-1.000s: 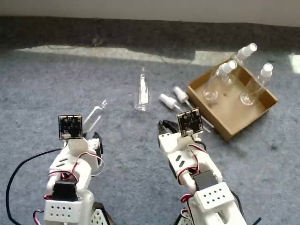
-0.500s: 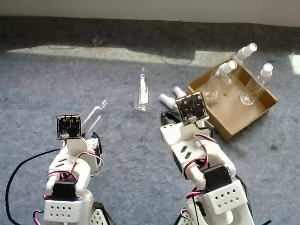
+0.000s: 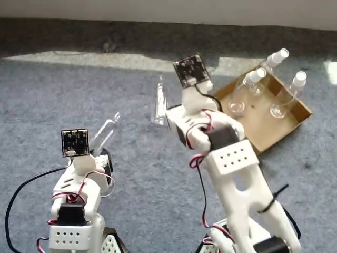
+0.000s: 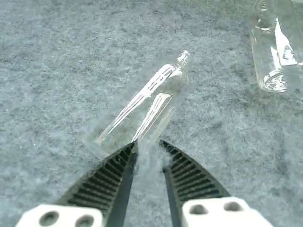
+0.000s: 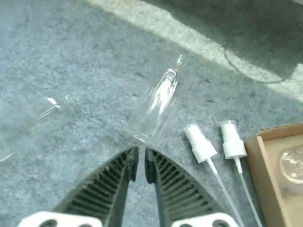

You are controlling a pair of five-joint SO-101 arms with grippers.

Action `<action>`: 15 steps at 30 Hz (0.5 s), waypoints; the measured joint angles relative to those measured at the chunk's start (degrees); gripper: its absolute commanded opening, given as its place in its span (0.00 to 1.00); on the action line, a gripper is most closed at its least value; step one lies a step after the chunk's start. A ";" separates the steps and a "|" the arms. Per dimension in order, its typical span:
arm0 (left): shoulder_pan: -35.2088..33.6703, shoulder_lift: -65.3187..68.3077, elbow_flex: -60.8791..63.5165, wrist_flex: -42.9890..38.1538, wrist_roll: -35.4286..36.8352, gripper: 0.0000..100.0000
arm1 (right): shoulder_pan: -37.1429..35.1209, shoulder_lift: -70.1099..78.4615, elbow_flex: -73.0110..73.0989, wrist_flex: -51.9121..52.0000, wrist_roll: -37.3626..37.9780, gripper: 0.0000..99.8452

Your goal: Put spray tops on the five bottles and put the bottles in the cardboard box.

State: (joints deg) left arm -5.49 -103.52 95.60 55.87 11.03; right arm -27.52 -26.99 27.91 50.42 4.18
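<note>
In the last second the right arm is stretching forward, from the near side of the high view toward 12 o'clock. Its wrist is now hanging over the place just at 9 o'clock of the cardboard box [image 3: 260, 118]. The left arm is keeping almost still at 7 o'clock.

The right gripper [image 5: 140, 156] is nearly closed, with only a thin slit between the jaws, and is carrying nothing. It is pointing at the base of the uncapped bottle [image 5: 156, 106], which is lying on the grey carpet [image 3: 52, 89]. The two loose spray tops [image 5: 200, 143] are lying just beside it, between this bottle and the box.

The left gripper [image 4: 149, 144] is a little open and also empty, with its tips close to the base of the second uncapped bottle [image 4: 142, 109].

Three capped bottles [image 3: 247, 87] are already standing in the box at 2 o'clock. I judge that the right arm is now going for a top or the middle bottle; it must open wider first.
</note>
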 measured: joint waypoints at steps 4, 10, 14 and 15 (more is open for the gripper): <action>-0.09 0.00 0.00 0.00 0.00 0.05 | -0.79 12.22 -9.23 0.00 0.00 0.21; -0.09 0.00 0.00 0.00 0.00 0.05 | -0.97 28.04 -20.04 0.00 0.00 0.33; -0.09 0.00 0.00 0.00 0.00 0.05 | -1.76 38.95 -27.08 0.00 0.00 0.33; -0.09 0.00 0.00 0.00 0.00 0.05 | -1.85 41.49 -29.10 0.00 0.00 0.33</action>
State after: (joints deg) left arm -5.58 -103.52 95.60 55.87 11.03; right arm -29.36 14.51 -1.19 50.42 4.18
